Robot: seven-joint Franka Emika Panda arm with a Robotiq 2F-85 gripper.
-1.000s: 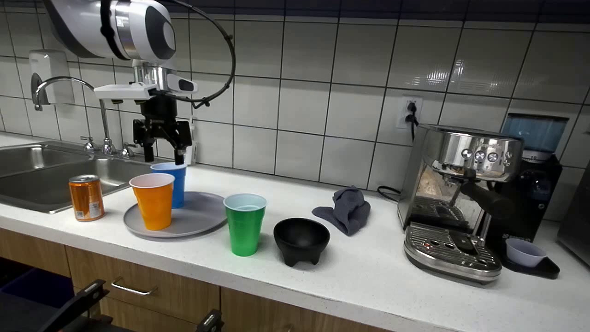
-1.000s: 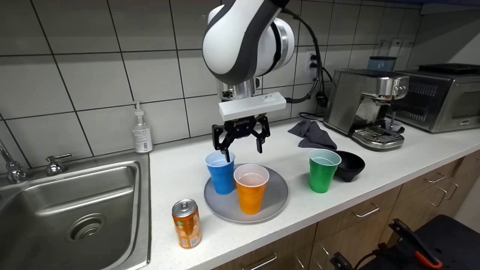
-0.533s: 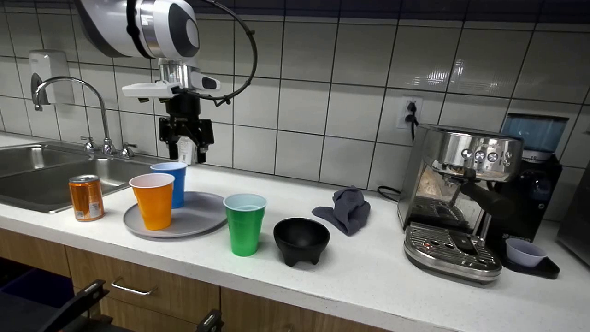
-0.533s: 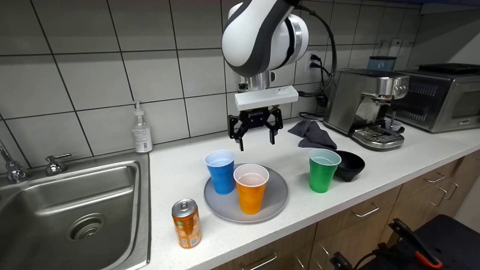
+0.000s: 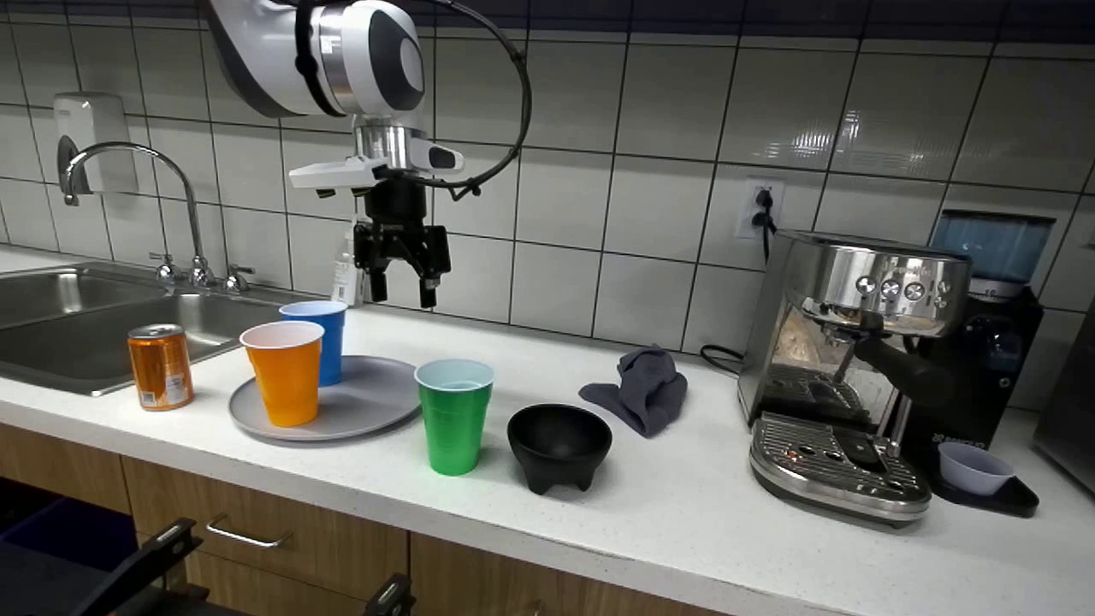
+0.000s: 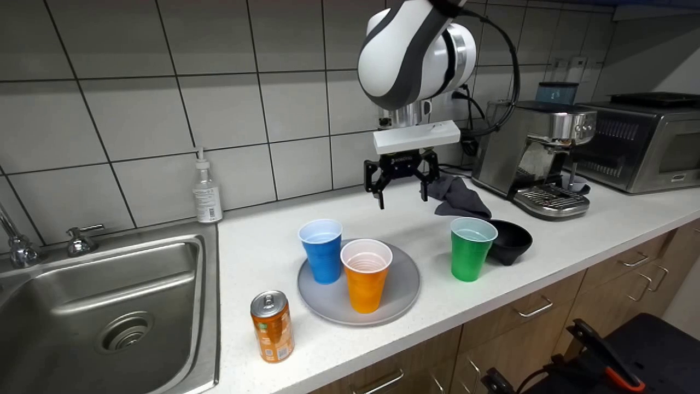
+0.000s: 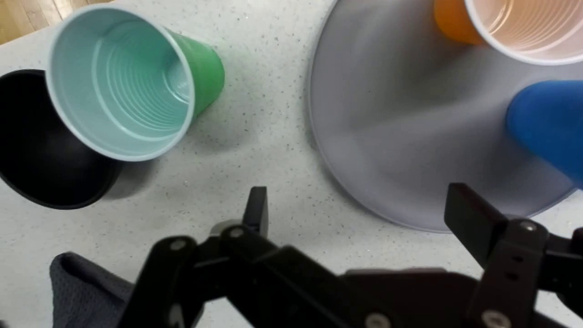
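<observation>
Claw (image 6: 403, 201) faintly says ROBOTIQ btw, spread wide over the table (image 6: 257, 257), and only the wrist view catches the green cup's (image 7: 134, 82) inside bottom.

The white, speckled counter (image 5: 684, 513) carries a gray plate (image 5: 372, 398) between an orange can (image 5: 161, 370) and a green cup (image 5: 454, 432), with a black bowl (image 5: 559, 447) just beside the cup. A crumpled dark cloth (image 5: 643, 390) lies near a coffee machine (image 6: 508, 149).

"What's by the sink (image 6: 65, 328)?"
"A pump bottle (image 6: 207, 194), upright at its corner, near the tiled wall (image 6: 240, 109)."
"And farther along?"
"A coffee machine (image 6: 511, 153), a small pale bowl (image 5: 975, 469) just beside it, and a boxy metal appliance (image 6: 645, 145)."
</observation>
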